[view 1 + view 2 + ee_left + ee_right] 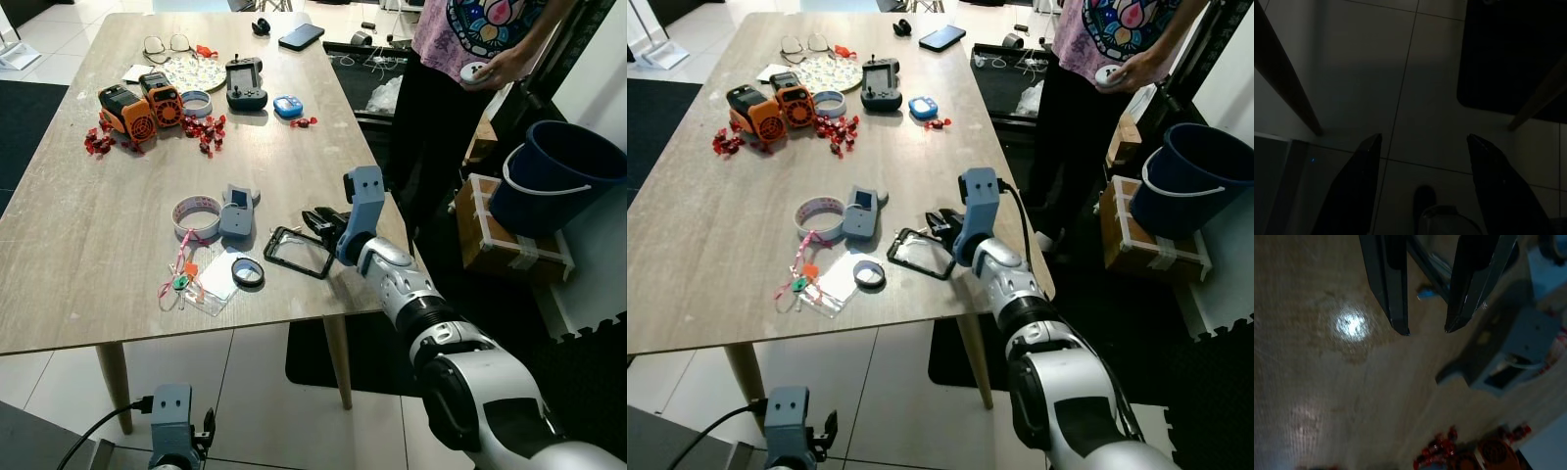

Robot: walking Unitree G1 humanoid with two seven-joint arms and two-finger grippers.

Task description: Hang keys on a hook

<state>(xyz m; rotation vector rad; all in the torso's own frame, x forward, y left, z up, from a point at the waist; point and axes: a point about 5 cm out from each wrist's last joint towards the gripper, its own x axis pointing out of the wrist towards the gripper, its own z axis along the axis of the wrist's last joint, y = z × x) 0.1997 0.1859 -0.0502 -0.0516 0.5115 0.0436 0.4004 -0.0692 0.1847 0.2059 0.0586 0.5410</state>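
The keys [179,281] lie on the wooden table [88,255] near its front edge, at the far edge of a black rectangular frame [220,279]. A grey hook block [236,211] lies flat a little to the left of them; it also appears in the right wrist view as the grey block [1518,347]. My right gripper [318,223] hovers low over the table at the far corner of the black rectangular frame [298,253], right by the keys. Its fingers [1393,289] are slightly apart and hold nothing. My left gripper [1422,139] hangs open below the table over the tiled floor.
A tape roll [196,213] and a small black ring [248,272] lie near the keys. Orange gadgets [142,106], red sweets, a controller [244,84] and a phone [301,36] sit at the far end. A person [470,59] stands at the right edge, by a blue bucket [558,176] and a box [505,240].
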